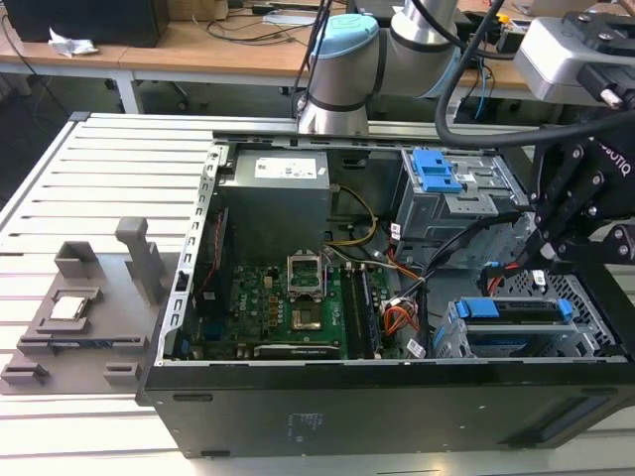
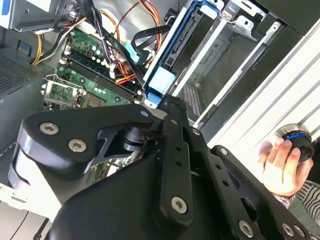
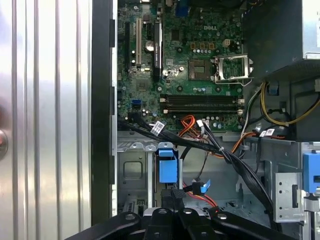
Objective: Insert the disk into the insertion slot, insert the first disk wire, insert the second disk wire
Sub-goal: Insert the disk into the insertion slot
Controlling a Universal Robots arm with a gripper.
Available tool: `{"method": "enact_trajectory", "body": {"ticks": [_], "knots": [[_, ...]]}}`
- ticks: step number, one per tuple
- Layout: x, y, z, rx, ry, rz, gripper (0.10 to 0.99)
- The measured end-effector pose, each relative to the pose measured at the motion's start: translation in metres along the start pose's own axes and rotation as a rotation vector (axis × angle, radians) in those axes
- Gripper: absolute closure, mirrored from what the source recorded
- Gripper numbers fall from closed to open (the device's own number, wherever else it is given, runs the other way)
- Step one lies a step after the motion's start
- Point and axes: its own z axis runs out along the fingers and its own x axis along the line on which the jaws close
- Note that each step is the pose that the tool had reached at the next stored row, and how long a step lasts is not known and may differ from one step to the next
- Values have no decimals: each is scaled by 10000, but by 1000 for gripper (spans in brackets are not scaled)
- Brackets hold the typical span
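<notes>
Slatted metal table (image 1: pixel 60 178): grey blue-framed hard drive (image 1: pixel 516 323) sits in silver perforated bay (image 1: pixel 587 297), just beside black pincer (image 1: pixel 536 254); pincer is closed, holding nothing.

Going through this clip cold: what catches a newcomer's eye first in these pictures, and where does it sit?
The open computer case, with its green motherboard, takes the middle of the exterior view. At the exterior view's right, the black gripper hangs just above the disk, which already sits in the insertion slot. In the second wrist view, a person's hand is at a blue-ringed knob.
</notes>
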Motion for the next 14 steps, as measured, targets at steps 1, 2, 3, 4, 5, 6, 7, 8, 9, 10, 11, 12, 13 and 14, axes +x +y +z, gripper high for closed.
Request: {"method": "enact_trajectory", "body": {"ticks": [1,2,3,4,5,6,7,8,9,10,11,12,13,14], "knots": [[0,0,8,0,2,0,980],[1,0,16,-1,2,0,980],[3,-1,40,-7,1,2,980],[4,-1,59,-15,0,2,980],[5,-2,79,-25,1,3,980],[6,-4,96,-34,1,3,980],[6,-5,116,-43,1,3,980],[8,-9,147,-57,2,3,980],[9,-14,169,-68,1,2,980],[10,-20,187,-76,2,4,980],[11,-30,211,-90,3,5,980],[12,-39,228,-101,3,6,980],[14,-60,262,-128,3,8,980],[16,-89,304,-162,2,10,980]]}}
